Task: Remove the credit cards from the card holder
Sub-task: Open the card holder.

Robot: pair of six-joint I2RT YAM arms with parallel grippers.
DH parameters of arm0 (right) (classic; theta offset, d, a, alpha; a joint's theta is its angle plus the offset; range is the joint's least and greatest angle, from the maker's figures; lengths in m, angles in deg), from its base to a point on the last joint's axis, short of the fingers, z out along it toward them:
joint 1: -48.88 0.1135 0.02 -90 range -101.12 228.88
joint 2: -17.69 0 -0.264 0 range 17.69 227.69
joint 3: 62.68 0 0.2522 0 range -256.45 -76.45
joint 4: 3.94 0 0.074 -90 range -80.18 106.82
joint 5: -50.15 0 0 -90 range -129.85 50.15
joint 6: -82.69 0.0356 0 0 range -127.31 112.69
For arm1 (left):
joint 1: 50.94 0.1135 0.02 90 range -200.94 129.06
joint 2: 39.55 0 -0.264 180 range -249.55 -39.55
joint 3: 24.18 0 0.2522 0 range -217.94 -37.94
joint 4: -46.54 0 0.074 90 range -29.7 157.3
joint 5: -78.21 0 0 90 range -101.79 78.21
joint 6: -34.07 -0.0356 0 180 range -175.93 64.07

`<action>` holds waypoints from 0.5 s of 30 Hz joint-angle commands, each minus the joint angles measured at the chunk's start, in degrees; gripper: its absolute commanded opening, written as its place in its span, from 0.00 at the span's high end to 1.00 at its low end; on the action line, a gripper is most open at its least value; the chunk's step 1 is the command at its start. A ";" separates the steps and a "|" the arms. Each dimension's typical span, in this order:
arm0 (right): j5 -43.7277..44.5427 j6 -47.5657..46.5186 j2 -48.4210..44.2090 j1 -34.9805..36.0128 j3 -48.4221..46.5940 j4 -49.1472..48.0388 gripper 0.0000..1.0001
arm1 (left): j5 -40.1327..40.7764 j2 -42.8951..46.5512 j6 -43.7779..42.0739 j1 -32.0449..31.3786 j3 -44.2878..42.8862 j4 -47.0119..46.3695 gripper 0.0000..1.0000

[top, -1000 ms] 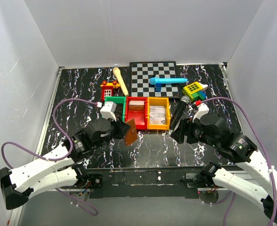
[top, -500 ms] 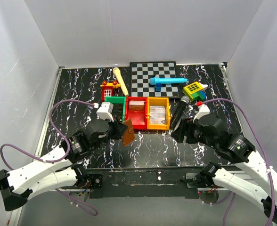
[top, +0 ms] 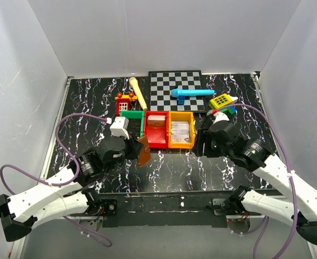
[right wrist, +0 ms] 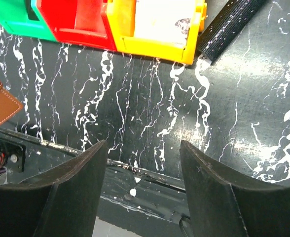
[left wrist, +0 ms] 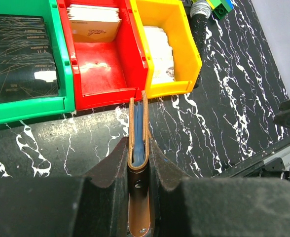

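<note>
Over the marbled bench (top: 180,167), just near of the red bin (left wrist: 105,74), hold the left claw (left wrist: 137,163) clenched on the brown card holder (left wrist: 137,123), edge-up. Bring the released right claw (right wrist: 142,153) leftward, square to the slot, pinching cards alone.
</note>
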 commanded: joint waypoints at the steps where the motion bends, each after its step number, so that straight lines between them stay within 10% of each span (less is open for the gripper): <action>1: 6.39 0.74 4.57 0.72 -5.99 3.02 0.33 | 3.54 0.23 0.34 -0.13 -1.87 0.57 1.00; 15: 22.67 4.17 17.85 15.04 -17.25 0.50 0.33 | 1.44 -6.01 5.26 -0.22 -5.13 1.89 1.00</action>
